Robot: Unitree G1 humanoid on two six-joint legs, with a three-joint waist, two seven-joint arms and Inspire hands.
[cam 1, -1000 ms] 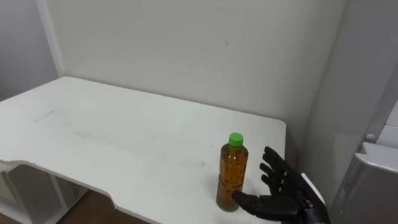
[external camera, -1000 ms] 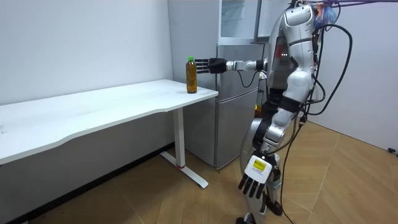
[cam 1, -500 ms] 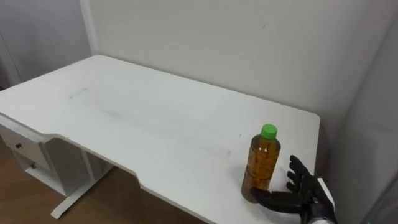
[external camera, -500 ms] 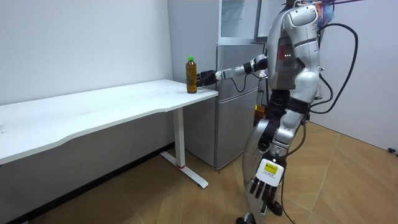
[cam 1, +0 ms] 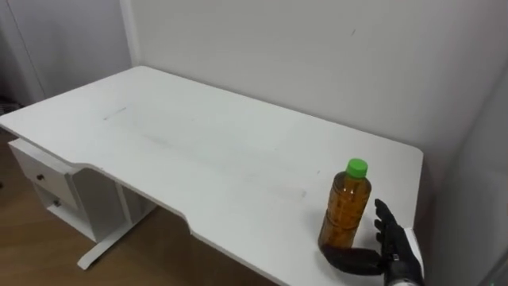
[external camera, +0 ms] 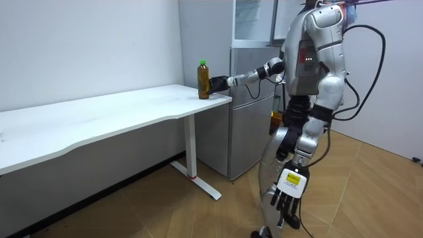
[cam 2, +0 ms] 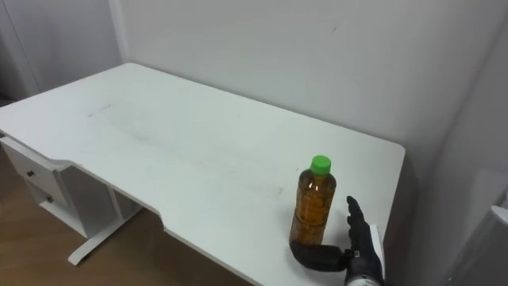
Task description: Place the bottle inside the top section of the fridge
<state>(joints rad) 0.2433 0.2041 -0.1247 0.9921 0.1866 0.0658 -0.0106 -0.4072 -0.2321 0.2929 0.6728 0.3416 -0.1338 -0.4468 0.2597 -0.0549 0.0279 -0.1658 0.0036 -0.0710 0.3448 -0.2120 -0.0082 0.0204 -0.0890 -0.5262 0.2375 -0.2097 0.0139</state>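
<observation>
An amber bottle (cam 1: 344,208) with a green cap stands upright near the right end of the white table (cam 1: 198,151). My right hand (cam 1: 393,248) is just to the right of the bottle, open, fingers straight and spread. Its thumb reaches along the table at the foot of the bottle. In the room view the bottle (external camera: 203,80) stands at the table's end by the fridge, with my right hand (external camera: 217,82) against it. My left hand (external camera: 284,203) hangs low by my leg, fingers relaxed.
A grey fridge (external camera: 254,99) stands right beside the table's end, its upper compartment (external camera: 254,20) above it. I stand in front of the fridge on a wooden floor. A white wall runs behind the table. A small drawer unit (cam 1: 40,171) hangs under the table's left part.
The head camera has swung, so the bottle sits further right in the picture. My right arm has dropped from level and the hand has closed in on the bottle's base. My left hand shifted slightly at the same height.
</observation>
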